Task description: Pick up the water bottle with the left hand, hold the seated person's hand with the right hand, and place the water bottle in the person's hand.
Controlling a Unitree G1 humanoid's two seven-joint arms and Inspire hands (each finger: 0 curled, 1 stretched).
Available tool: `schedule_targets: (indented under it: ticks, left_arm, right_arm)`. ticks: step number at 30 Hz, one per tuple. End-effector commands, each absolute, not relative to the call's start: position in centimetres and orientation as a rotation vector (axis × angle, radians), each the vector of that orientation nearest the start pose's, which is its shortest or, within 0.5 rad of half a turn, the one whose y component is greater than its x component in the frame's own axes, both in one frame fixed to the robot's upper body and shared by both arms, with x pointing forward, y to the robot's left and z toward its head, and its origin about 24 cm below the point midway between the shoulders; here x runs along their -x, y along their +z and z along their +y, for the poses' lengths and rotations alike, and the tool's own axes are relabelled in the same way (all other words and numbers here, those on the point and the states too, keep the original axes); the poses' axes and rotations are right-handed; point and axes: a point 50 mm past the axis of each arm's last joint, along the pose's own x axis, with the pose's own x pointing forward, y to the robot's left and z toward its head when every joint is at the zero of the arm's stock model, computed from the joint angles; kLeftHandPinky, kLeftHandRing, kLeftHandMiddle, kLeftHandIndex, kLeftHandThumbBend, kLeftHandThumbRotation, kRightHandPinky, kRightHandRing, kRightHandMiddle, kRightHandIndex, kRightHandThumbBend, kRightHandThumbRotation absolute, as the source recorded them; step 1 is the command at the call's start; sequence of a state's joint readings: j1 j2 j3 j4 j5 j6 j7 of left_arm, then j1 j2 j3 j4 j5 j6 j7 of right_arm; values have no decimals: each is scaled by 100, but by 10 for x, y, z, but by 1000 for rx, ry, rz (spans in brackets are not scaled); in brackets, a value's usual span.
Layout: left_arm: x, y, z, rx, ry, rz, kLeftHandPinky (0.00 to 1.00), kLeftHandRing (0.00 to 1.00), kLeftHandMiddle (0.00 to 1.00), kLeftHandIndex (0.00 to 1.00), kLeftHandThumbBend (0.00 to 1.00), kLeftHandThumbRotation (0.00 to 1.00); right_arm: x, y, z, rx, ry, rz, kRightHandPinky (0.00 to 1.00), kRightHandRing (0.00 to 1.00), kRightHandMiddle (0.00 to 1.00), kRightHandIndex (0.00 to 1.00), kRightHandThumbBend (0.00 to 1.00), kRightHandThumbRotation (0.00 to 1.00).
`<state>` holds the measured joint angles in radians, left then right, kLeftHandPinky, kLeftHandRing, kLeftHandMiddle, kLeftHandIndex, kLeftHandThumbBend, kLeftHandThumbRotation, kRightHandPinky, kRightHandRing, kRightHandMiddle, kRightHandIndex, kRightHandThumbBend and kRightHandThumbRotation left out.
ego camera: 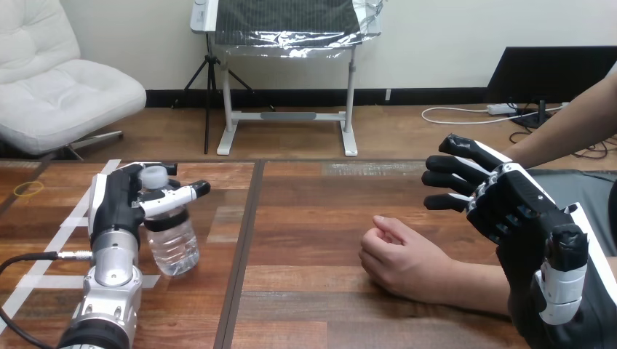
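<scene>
the water bottle [173, 243] stands a touch tilted at the left of the desk [313, 218], and i cannot tell whether its base has left the wood. my left hand [116, 207] has its fingers curled round the bottle's neck and shoulder. my right hand [513, 207] hovers near the person's forearm, fingers spread and relaxed, holding nothing. the person's hand [400, 262] rests as a loose fist, mid-desk. i judge the pickup is in hand; next i must bring my right hand to that fist and carry the bottle across with my left.

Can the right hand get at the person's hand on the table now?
Probably yes: the right hand hangs open above the person's forearm, close to the person's hand, with nothing between them.
</scene>
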<state>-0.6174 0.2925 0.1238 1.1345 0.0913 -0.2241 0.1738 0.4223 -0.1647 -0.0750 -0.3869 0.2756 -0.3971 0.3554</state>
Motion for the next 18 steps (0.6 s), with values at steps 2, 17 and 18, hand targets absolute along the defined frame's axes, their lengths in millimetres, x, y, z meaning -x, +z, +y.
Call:
schedule_targets:
  ticks: [2,17,18]
  left_arm:
    - [-355,40,229,-328,260,147,31,37,44,47,77,0]
    - [-354,39,227,-342,269,132,29,33,39,41,70,0]
    - [-354,39,227,-343,269,131,29,33,39,41,70,0]
  right_arm:
    - [-167,106,-188,35,233,-477,69,77,78,81,100,100]
    - [-167,105,-188,26,233,-465,70,78,79,81,100,100]
    - [-167,105,-188,26,233,-464,70,78,79,81,100,100]
